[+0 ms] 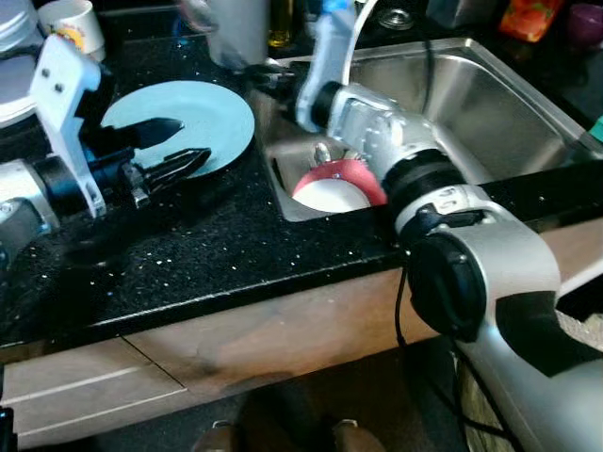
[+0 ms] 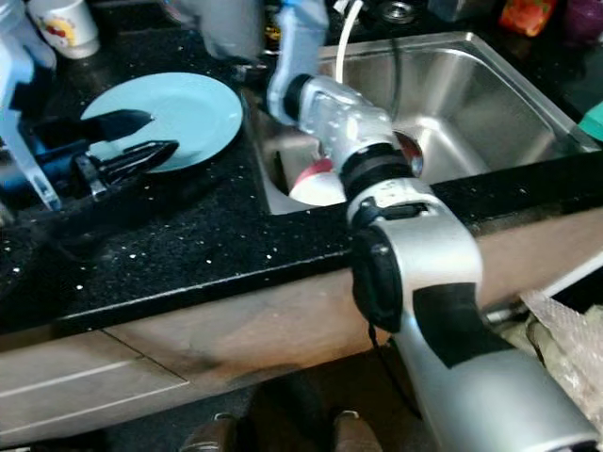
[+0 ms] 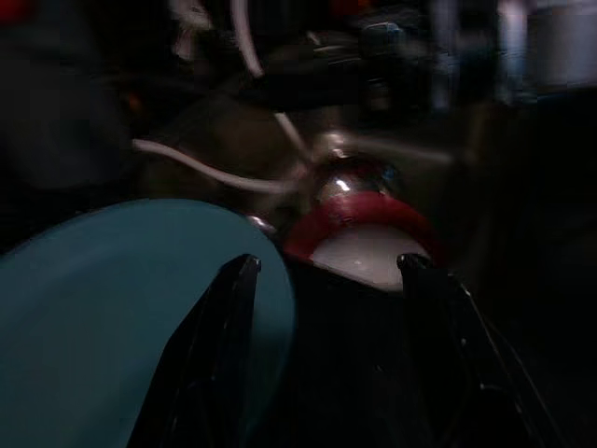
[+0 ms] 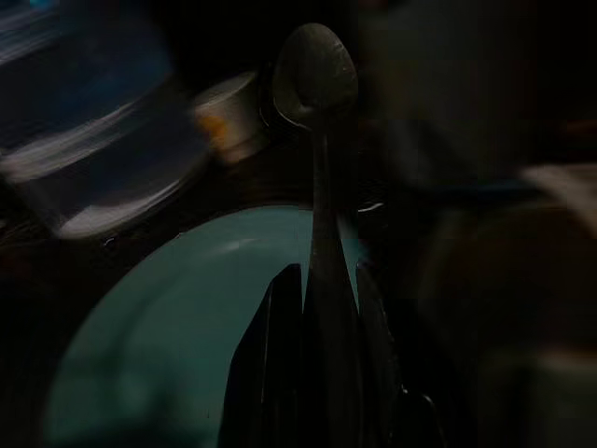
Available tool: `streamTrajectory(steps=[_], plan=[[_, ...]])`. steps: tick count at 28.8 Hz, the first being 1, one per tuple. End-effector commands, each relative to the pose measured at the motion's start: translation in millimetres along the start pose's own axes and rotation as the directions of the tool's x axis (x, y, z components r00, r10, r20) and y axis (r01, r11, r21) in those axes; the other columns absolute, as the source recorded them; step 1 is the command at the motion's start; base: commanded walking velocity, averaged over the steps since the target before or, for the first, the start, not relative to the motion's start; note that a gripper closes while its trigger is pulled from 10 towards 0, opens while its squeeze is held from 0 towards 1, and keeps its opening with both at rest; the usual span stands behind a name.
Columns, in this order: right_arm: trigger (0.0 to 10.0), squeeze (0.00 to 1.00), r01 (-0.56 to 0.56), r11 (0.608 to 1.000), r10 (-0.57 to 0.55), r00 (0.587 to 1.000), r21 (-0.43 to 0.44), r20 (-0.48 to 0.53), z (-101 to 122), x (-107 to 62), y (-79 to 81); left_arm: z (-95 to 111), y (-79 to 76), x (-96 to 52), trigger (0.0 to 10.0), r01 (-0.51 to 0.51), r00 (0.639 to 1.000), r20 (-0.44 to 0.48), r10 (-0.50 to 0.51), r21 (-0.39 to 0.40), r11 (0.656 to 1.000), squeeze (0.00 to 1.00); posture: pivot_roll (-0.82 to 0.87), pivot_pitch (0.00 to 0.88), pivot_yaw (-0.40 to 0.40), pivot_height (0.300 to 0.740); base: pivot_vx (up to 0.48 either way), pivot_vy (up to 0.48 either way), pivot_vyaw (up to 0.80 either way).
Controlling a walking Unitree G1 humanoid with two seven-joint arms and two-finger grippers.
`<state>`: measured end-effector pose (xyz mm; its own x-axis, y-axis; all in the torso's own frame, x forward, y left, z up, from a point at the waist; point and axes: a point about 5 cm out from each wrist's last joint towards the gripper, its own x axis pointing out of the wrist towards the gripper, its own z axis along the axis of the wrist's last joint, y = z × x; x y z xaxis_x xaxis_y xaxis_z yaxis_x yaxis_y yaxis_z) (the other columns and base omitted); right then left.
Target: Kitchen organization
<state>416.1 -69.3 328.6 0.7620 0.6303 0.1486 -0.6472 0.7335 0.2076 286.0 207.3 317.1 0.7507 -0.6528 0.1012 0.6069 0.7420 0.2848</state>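
A light blue plate (image 1: 188,118) lies on the black counter, left of the sink (image 1: 490,104). My left gripper (image 1: 193,139) hovers open over the plate's near edge, nothing between its fingers (image 3: 233,299). A red bowl with a white inside (image 1: 330,188) sits in the sink's near left corner. My right arm reaches across the sink, and its gripper (image 4: 326,280) is shut on a metal spoon (image 4: 317,84) by the plate's far right rim. The spoon's bowl points away from the gripper, above the plate (image 4: 187,317).
A white mug (image 1: 73,24) and stacked white plates (image 1: 14,66) stand at the counter's back left. A pale container (image 1: 236,33) is behind the plate. Orange and purple items (image 1: 532,17) sit behind the sink. The counter's wooden front edge (image 1: 283,320) runs below.
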Motion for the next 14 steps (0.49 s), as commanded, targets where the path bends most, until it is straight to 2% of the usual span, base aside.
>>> streamTrajectory(steps=[1, 2, 3, 4, 5, 7, 14], plan=[[0.0, 0.00, 0.065, 0.998, -0.065, 0.997, 0.006, 0.052, 4.0, -13.6, -19.0, -4.7, 3.1, 5.3, 10.0, -0.050, 0.998, -0.029, 0.050, 0.003, 0.999, 0.00, 0.08, 0.168, 0.017, 0.740, 0.000, 0.000, 0.00], [0.0, 0.00, 0.091, 0.996, -0.091, 0.994, 0.003, 0.064, 3.6, -19.3, -26.2, -5.7, 4.5, 7.4, 10.0, -0.068, 0.997, -0.041, 0.069, 0.012, 0.998, 0.00, 0.08, 0.170, 0.024, 0.740, 0.000, 0.000, 0.00], [0.0, 0.00, 0.091, 0.996, -0.091, 0.994, 0.003, 0.064, 3.6, -19.3, -26.2, -5.7, 4.5, 7.4, 10.0, -0.068, 0.997, -0.041, 0.069, 0.012, 0.998, 0.00, 0.08, 0.170, 0.024, 0.740, 0.000, 0.000, 0.00], [0.0, 0.00, 0.136, 0.990, -0.134, 0.987, -0.020, 0.084, 2.6, -28.0, -35.7, -7.2, 5.7, 11.1, 10.0, -0.093, 0.994, -0.055, 0.094, 0.023, 0.995, 0.00, 0.08, 0.169, 0.025, 0.740, 0.000, 0.000, 0.00], [0.0, 0.00, 0.136, 0.990, -0.134, 0.987, -0.020, 0.084, 2.6, -28.0, -35.7, -7.2, 5.7, 11.1, 10.0, -0.093, 0.994, -0.055, 0.094, 0.023, 0.995, 0.00, 0.08, 0.169, 0.025, 0.740, 0.000, 0.000, 0.00], [0.0, 0.00, 0.204, 0.976, -0.194, 0.974, -0.078, 0.114, 0.5, -41.9, -47.0, -8.0, 6.7, 19.0, 10.0, -0.127, 0.991, -0.050, 0.127, 0.017, 0.992, 0.00, 0.08, 0.177, 0.030, 0.740, 0.000, 0.000, 0.00], [0.0, 0.00, 0.275, 0.955, -0.258, 0.956, -0.113, 0.142, -1.7, -56.7, -55.4, -10.5, 4.9, 30.3, 10.0, -0.146, 0.988, -0.042, 0.146, 0.009, 0.989, 0.00, 0.07, 0.188, 0.030, 0.740, 0.000, 0.000, 0.00]])
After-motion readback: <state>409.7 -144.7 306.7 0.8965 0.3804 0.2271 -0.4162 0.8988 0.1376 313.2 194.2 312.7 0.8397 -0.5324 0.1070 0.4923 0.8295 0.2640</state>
